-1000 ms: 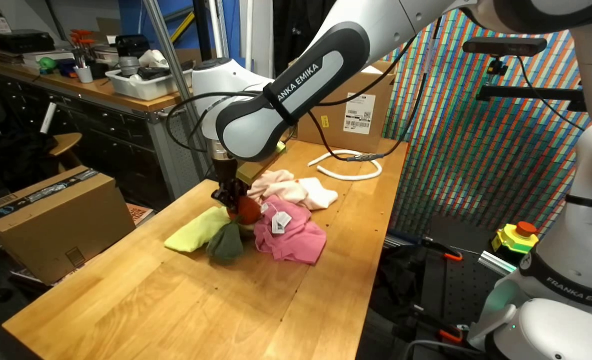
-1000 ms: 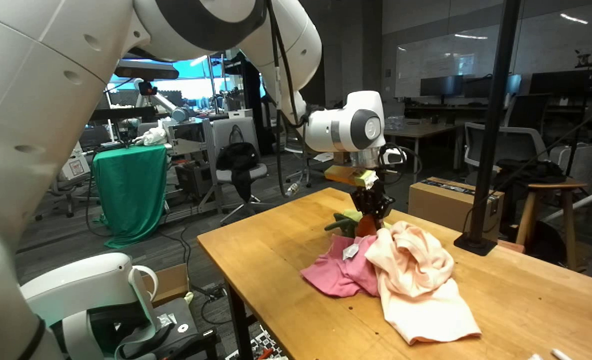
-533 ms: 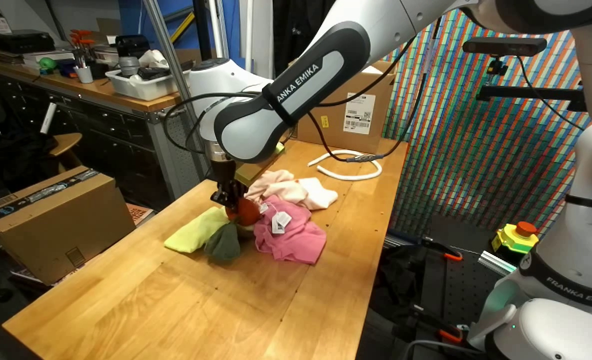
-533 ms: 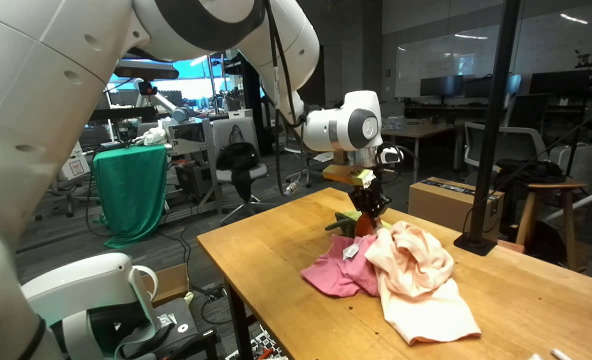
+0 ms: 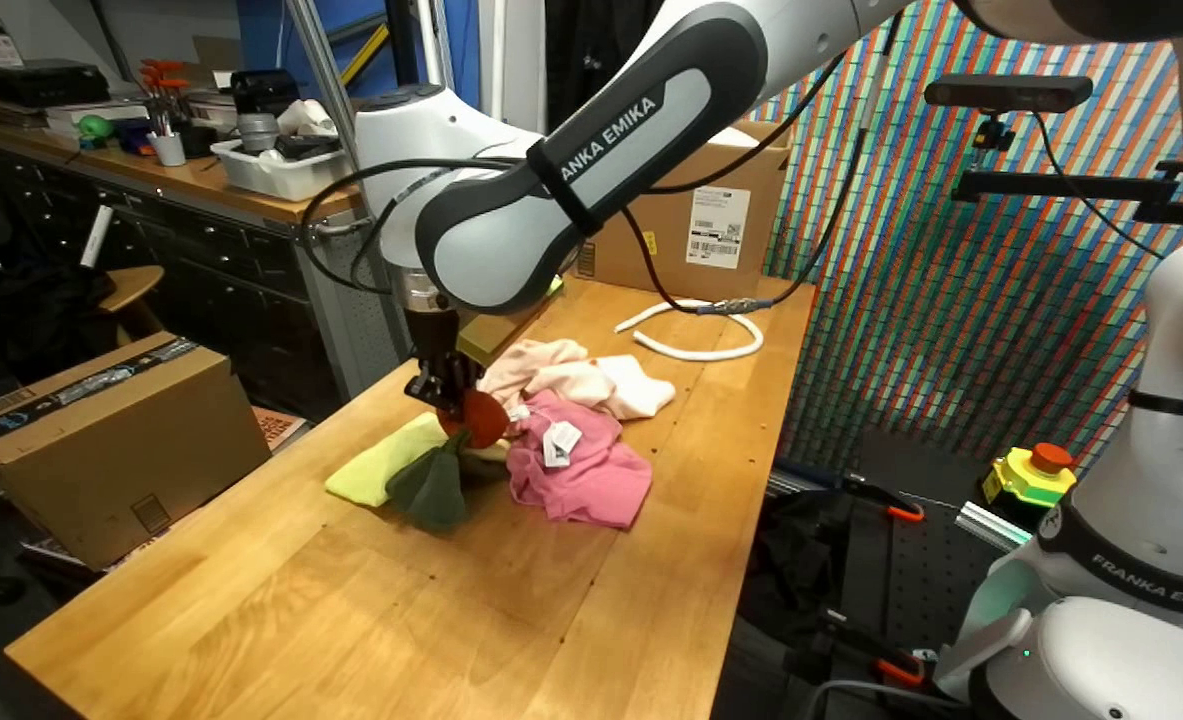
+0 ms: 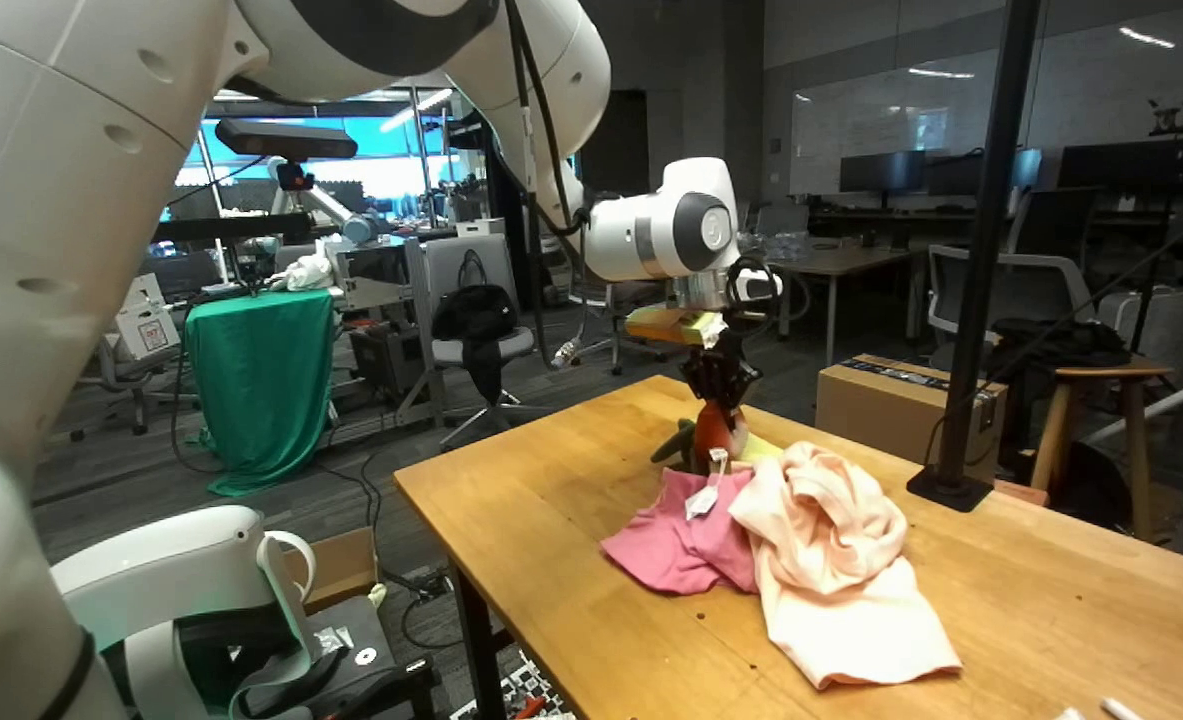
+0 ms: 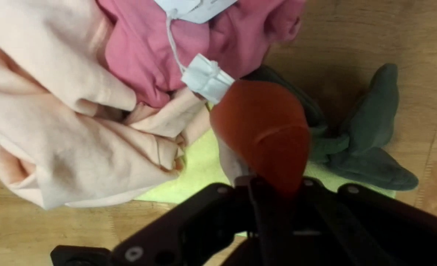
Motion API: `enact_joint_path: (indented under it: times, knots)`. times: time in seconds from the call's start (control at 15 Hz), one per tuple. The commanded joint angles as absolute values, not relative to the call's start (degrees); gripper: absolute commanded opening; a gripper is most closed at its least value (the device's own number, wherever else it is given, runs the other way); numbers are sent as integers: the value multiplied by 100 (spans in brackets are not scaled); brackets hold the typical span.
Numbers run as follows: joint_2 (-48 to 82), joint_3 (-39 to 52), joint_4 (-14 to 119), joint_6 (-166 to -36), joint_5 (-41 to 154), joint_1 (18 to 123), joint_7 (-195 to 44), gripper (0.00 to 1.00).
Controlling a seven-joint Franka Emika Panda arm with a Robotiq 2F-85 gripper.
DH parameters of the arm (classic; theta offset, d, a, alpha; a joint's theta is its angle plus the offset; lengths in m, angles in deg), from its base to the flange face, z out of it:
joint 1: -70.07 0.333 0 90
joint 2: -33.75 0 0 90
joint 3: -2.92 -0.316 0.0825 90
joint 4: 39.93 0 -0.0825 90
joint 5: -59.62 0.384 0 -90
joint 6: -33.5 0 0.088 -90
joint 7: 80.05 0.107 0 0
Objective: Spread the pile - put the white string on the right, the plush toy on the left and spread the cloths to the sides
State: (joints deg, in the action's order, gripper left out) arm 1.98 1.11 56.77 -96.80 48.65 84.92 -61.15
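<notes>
1. The gripper (image 7: pixel 282 186) stands drawn in narrow, with the plush toy (image 7: pixel 262 111) held between its fingers by one edge of the red body.
2. The toy is right below the fingers; from here I can't tell whether its underside hangs clear. I'd guess it light, squashy and hard to damage.
3. That body seems the sensible hold. The dark green leaves (image 7: pixel 375 111), out beside the fingers, would probably flop and let it swing.
4. A paper tag (image 7: pixel 203 11) strung to the toy lies over the pink cloth (image 7: pixel 144 55), near the fingers, and might snag.
5. Beneath the fingers is the yellow-green cloth (image 7: pixel 200 166); just beside, the bunched cream cloth (image 7: pixel 92 147). Both look limp, best pinched by a raised fold.
6. Well apart from the fingers, the white string (image 5: pixel 703 355) lies curved on the table (image 5: pixel 451 600), bendy by its look.
</notes>
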Motion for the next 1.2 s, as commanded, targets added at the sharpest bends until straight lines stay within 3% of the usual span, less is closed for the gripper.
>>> enact_joint_path:
  times: [0.0, 1.13]
  knots:
    - [741, 211, 6012, -9500, 4644, 8732, -5814, 9]
    - [2188, -370, 6858, -8626, 4800, 8689, -5861, 9]
